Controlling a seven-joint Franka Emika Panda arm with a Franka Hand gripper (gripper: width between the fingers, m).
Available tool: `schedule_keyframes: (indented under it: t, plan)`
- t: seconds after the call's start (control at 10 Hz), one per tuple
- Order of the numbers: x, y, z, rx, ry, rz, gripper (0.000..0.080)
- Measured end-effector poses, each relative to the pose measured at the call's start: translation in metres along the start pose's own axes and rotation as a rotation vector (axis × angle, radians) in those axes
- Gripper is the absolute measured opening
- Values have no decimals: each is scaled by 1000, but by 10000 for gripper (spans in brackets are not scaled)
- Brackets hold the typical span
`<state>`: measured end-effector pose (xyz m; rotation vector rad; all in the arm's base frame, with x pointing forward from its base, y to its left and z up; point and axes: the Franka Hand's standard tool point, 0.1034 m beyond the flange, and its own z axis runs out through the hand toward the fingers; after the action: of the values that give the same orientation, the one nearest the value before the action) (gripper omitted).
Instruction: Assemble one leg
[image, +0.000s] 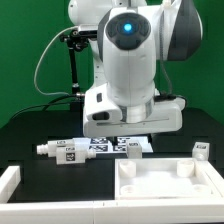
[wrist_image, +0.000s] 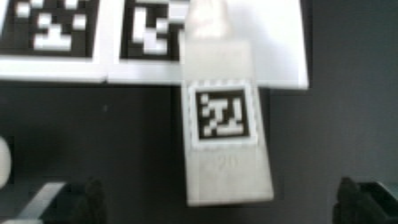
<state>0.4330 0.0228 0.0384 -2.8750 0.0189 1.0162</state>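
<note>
Jaws wide apart, nothing held: your gripper (wrist_image: 214, 206) hangs low over the leg (wrist_image: 228, 135).
Black table (image: 30, 140); white tray part (image: 165, 185) on the exterior view's right; marker board (image: 105, 143) under the arm. The leg lies flat, tag up, one end over the marker board, the other between the fingers (wrist_image: 63, 200), touching neither.
</note>
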Motion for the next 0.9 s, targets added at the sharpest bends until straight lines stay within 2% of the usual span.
schedule_keyframes:
  t: [0.1, 0.2, 0.4, 0.7, 0.9]
  plan:
    - [4, 0, 1, 1, -36, 1, 649]
    - [0, 0, 5, 5, -110, 4, 649]
    - [8, 1, 13, -13, -251, 16, 649]
    - [10, 1, 14, -17, -239, 20, 649]
    - [9, -3, 30, -27, -266, 30, 649]
